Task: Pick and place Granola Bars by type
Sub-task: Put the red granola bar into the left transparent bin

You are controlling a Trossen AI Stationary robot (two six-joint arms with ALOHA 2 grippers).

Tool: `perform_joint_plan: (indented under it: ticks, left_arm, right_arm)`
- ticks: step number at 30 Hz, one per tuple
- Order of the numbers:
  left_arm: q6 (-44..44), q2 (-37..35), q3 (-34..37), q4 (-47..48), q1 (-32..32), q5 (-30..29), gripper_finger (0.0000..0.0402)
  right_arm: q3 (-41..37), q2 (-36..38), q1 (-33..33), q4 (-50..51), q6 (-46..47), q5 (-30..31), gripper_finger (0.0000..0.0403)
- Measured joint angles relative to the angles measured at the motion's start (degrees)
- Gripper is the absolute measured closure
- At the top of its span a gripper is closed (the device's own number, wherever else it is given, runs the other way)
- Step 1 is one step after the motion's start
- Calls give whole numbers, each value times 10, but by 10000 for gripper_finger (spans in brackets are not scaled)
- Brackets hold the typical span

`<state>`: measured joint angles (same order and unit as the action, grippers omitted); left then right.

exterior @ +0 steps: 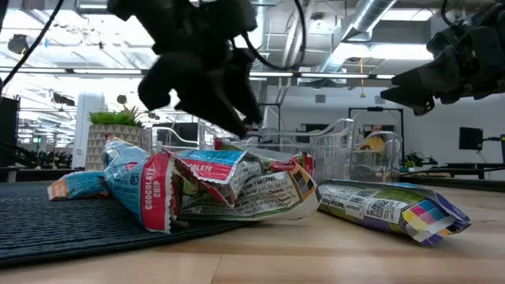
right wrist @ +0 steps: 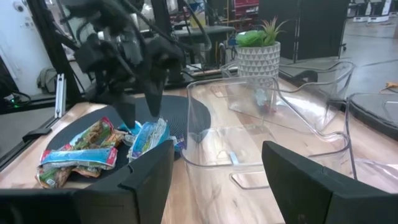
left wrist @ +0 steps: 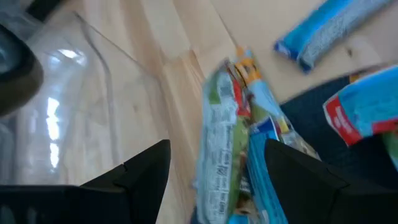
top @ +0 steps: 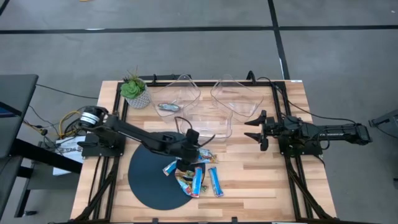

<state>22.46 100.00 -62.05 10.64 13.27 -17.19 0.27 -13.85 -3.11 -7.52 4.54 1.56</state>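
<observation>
Several granola bars (top: 194, 175) lie in a loose pile, partly on a dark round mat (top: 146, 183) and partly on the wooden table. Most are blue, and some have green, white or orange parts. My left gripper (top: 190, 152) hangs open over the pile, fingers pointing down. In the left wrist view a green-and-white bar (left wrist: 219, 124) and a blue one beside it lie between the fingers (left wrist: 149, 168). I cannot tell whether they touch. One bar (top: 166, 107) lies in the far-left clear bin. My right gripper (top: 254, 129) is open and empty above the table's right part.
Three clear plastic bins stand at the back: left (top: 180, 93), right (top: 239, 96) and a middle one nearer the pile (top: 211, 121). A potted plant (top: 135, 90) stands at the far left. One bar (exterior: 394, 207) lies alone on the wood right of the pile.
</observation>
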Motion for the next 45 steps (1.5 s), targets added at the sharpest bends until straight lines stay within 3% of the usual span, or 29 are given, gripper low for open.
perform_joint_plan:
  ticks: [9, 16, 32, 38, 45]
  left_arm:
    - [-25, 81, -76, 81, -13, 1, 148]
    - [-26, 99, -96, 107, -17, 1, 157]
    - [-41, 88, -96, 117, -9, 30, 327]
    - [-41, 48, -96, 92, -6, 2, 361]
    - [-42, -22, -96, 73, -22, -66, 372]
  right_arm:
    - [0, 0, 0, 7, 0, 0, 163]
    - [0, 0, 0, 14, 0, 0, 163]
    - [0, 0, 0, 15, 0, 0, 163]
    - [0, 0, 0, 15, 0, 0, 163]
    - [0, 0, 0, 15, 0, 0, 163]
